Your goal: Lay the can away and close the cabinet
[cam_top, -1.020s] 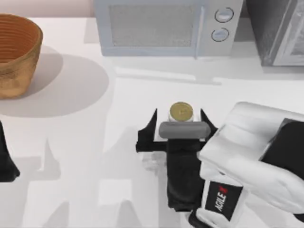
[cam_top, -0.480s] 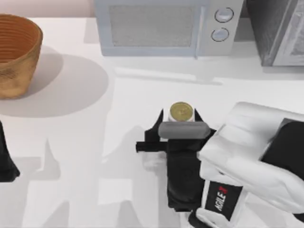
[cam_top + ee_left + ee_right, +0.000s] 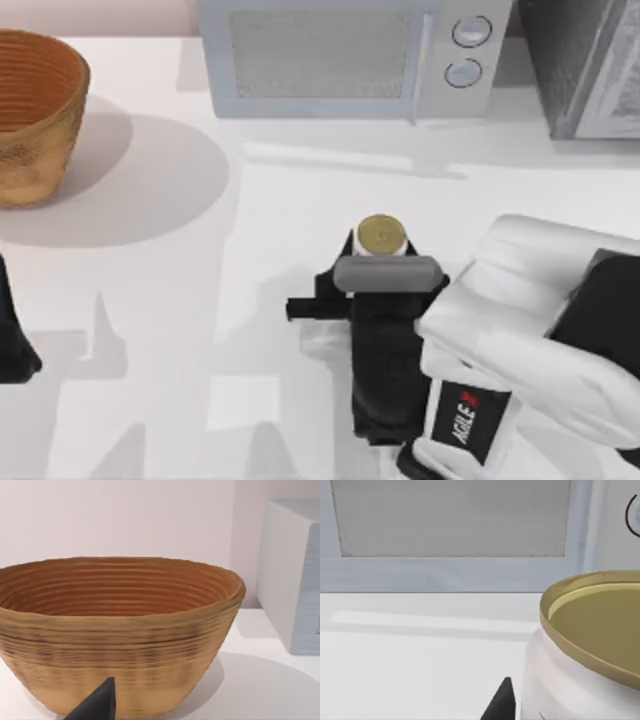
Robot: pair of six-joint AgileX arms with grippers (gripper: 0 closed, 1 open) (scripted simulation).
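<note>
- Right gripper [image 3: 381, 250] sits mid-table, front of centre, clamped on the can [image 3: 381, 235]; black fingers [image 3: 346, 252] press against both sides of the can body.
- Can stands upright on the white table [image 3: 250, 330], gold lid facing up, in front of the microwave [image 3: 345, 55] and well apart from it.
- Right wrist view: gold lid and white can wall [image 3: 575, 680] close up, one black fingertip [image 3: 501, 702] just beside the can wall; microwave door [image 3: 450, 530] behind.
- Cabinet [image 3: 585, 65] at the table's far right corner, dark grey speckled, pale framed door panel along its right part; can't tell from this angle whether the door is open or shut.
- Can is well apart from the cabinet, not inside it.
- Wicker basket [image 3: 35, 115] at far left of the table.
- Left arm [image 3: 15, 340] parked at the left edge; finger state: cannot tell.
- Left wrist view: basket [image 3: 115, 635] close in front, one dark fingertip [image 3: 100, 705] low in frame, microwave side [image 3: 290, 575] beyond.
</note>
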